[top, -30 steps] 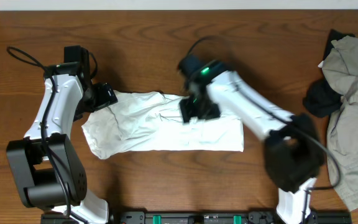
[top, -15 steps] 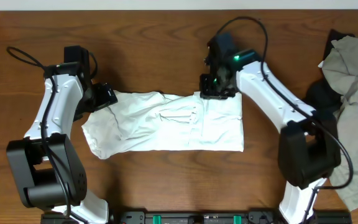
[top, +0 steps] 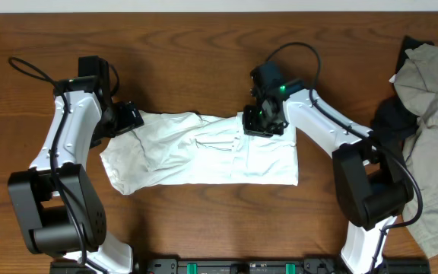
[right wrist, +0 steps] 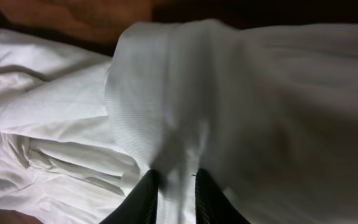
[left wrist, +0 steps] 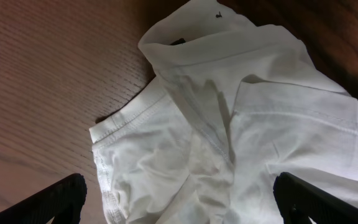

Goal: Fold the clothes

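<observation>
The T-shirt (top: 204, 156) lies as a long strip on the surface (top: 204, 53), its long axis running left to right; my right jaws pinch a fold at its far edge, right of its middle. My left jaws gape wide at its left end, holding nothing.

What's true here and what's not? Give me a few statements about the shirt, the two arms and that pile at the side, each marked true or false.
1. The right gripper pinches a fold of the shirt. True.
2. The left gripper is clamped on the shirt. False: its jaws stand wide open over the shirt's edge, holding nothing.
3. The shirt lies on a wooden table. True.
4. The pile of other clothes lies on top of the shirt. False: it sits apart, at the table's right edge.
</observation>
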Controlling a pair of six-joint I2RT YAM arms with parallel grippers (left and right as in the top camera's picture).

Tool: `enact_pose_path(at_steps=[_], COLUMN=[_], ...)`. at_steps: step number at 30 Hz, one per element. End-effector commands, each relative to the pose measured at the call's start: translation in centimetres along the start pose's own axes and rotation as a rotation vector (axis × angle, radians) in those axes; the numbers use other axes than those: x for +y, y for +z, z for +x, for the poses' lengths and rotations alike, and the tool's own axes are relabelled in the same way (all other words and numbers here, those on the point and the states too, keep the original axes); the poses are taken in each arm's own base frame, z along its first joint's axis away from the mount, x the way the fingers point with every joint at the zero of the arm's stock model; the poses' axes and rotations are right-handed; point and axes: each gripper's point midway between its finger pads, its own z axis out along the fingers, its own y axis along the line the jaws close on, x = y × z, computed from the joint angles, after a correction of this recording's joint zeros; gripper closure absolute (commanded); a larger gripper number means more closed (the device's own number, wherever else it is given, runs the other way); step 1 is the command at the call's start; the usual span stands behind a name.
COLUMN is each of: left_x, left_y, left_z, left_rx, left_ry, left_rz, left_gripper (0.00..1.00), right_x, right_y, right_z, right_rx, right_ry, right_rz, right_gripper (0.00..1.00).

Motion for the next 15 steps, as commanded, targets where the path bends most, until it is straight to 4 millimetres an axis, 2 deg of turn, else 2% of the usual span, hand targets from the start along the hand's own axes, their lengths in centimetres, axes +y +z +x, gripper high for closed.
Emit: enact_pose_path(at_steps=[1,4,9,15], left_x=[0.5,0.5,0.5,0.5], left_y=[0.3,0.3,0.3,0.3], left_z=[0.1,0.1,0.1,0.1], left_rx=[0.007,0.007,0.007,0.007], left_ry=[0.009,0.009,0.009,0.009], left_rz=[-0.023,-0.023,-0.023,-0.023], left_gripper=[0.02,0.02,0.02,0.02], right_x=[0.7,1.9,3.9,4.5], right_y=[1.5,2.3,2.4,1.8], right_z=[1.4,1.5,1.2,1.0], right_rx=[0.039,0.037,0.003,0.001], right_ry=[0.009,-0.017,-0.063,-0.089], right_rz=[-0.014,-0.050,-0.096,-0.102], right_gripper=[0.80,0.82,0.83,0.80])
